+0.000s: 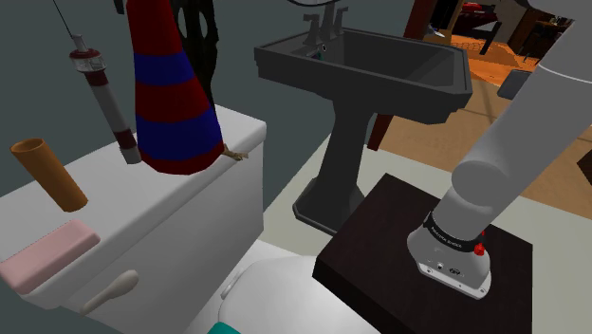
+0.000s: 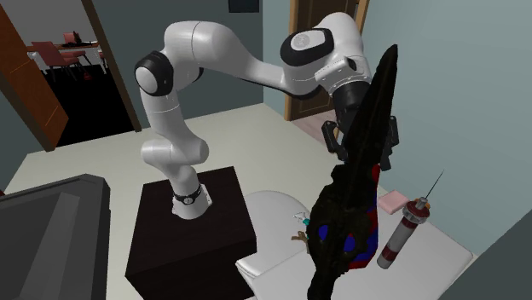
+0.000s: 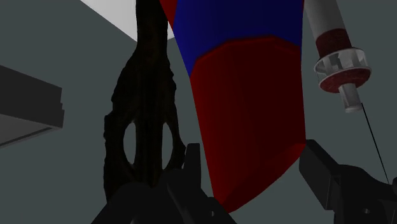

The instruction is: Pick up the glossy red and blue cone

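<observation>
Standing on the white toilet tank (image 1: pixel 190 204), one red and blue striped cone (image 1: pixel 171 104) has its long axis vertical, narrow end up. The gripper (image 3: pixel 254 159) has its fingers apart, one on each side of this end. Nearby are one model lighthouse, one orange tube (image 1: pixel 49 173), one pink block (image 1: pixel 47 251) and one black jagged object (image 3: pixel 143 127).

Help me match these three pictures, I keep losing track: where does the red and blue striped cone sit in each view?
Shoulder view: the cone stands at the upper left, on the white tank.
Second exterior view: the cone is at the lower right, mostly hidden behind a black jagged object.
Wrist view: the cone is between that black object and the model lighthouse.
Shared landmark: the model lighthouse standing beside the cone.
</observation>
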Tool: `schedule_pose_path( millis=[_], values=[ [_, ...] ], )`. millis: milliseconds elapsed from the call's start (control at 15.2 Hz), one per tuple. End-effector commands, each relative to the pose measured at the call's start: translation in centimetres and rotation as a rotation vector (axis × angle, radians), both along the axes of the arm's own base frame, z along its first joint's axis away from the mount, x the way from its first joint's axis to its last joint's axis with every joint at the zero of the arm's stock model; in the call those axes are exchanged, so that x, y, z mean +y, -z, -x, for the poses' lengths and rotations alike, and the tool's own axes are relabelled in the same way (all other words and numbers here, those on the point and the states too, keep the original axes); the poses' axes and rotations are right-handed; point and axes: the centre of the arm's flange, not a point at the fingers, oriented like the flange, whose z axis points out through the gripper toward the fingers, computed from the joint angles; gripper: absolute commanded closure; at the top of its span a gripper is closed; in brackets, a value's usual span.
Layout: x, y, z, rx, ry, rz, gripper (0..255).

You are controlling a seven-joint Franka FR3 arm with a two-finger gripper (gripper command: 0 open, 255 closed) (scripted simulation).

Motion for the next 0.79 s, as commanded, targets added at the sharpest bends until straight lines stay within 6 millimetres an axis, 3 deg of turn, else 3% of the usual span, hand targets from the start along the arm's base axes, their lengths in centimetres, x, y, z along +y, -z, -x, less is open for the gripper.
schedule_pose_path(
  millis=[0, 198, 726],
  values=[
    [0.1, 0.1, 0.0, 0.003, -0.001, 0.000, 255],
    [0.1, 0.1, 0.0, 0.003, -0.001, 0.000, 255],
    [0.1, -4.1, 0.0, 0.003, -0.001, 0.000, 255]
  ],
)
